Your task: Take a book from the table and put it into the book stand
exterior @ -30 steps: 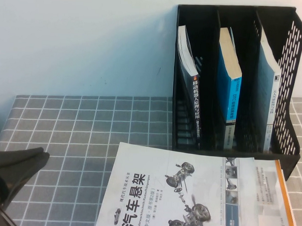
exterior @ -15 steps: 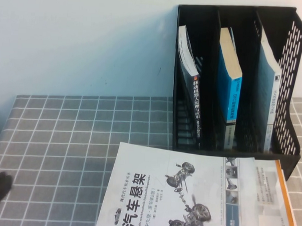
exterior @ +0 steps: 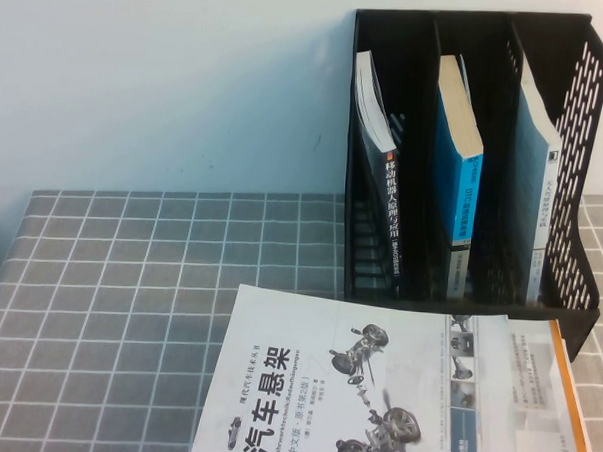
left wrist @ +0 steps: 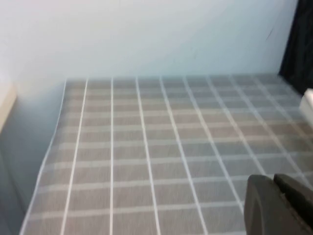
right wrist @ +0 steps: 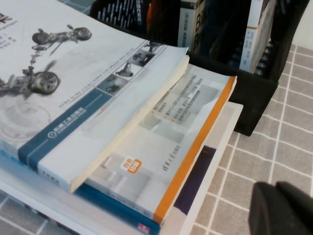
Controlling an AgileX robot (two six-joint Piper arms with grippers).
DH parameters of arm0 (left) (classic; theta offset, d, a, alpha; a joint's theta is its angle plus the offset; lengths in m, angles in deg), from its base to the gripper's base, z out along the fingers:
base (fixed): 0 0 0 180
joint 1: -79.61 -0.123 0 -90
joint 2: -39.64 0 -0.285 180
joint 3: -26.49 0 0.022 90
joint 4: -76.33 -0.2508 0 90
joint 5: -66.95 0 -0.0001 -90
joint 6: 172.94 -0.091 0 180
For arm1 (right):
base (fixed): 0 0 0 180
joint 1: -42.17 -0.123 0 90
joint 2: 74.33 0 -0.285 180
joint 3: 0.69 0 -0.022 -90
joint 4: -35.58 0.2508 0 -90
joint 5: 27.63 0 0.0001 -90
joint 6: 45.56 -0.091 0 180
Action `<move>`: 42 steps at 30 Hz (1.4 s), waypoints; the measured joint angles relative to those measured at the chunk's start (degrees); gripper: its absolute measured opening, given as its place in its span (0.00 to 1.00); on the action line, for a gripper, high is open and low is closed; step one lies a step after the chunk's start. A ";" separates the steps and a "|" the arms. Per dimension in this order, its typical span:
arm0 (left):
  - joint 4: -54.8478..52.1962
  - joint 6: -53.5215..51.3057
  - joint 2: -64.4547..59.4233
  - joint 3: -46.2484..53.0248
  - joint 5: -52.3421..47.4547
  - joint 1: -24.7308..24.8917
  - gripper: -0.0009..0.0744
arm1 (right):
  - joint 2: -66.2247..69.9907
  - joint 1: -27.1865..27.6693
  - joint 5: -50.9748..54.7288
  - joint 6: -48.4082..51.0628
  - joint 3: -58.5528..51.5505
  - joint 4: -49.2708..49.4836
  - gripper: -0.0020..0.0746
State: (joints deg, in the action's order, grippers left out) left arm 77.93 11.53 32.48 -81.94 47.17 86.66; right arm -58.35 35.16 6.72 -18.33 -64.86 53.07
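High view: book stand [exterior: 576, 118] at far right corner of table [exterior: 129, 279], 3 slots, 1 bk each. Left-slot book [exterior: 390, 205] reads 移动机器人原理与应用, blue book [exterior: 454, 173] mid. Can't tell which is the task's. Stack at near edge, chassis book [exterior: 304, 386] on top, reads 汽车悬架.
Left wrist: left gripper [left wrist: 274, 183] closed, empty, over bare grid.
Right wrist: right gripper [right wrist: 276, 188] looks closed, empty, beside the stack.
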 joint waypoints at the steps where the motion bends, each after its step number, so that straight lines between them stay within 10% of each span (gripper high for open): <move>1: 0.52 0.16 0.00 1.19 -0.12 -0.60 0.01 | 0.00 0.00 -0.11 0.00 0.00 0.00 0.02; 42: 1.92 0.38 0.02 6.29 0.92 -1.27 0.01 | 0.00 0.00 -0.11 0.00 0.00 0.18 0.02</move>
State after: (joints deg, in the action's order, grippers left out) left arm 79.85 11.91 32.50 -75.65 48.09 85.39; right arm -58.35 35.16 6.61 -18.33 -64.86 53.24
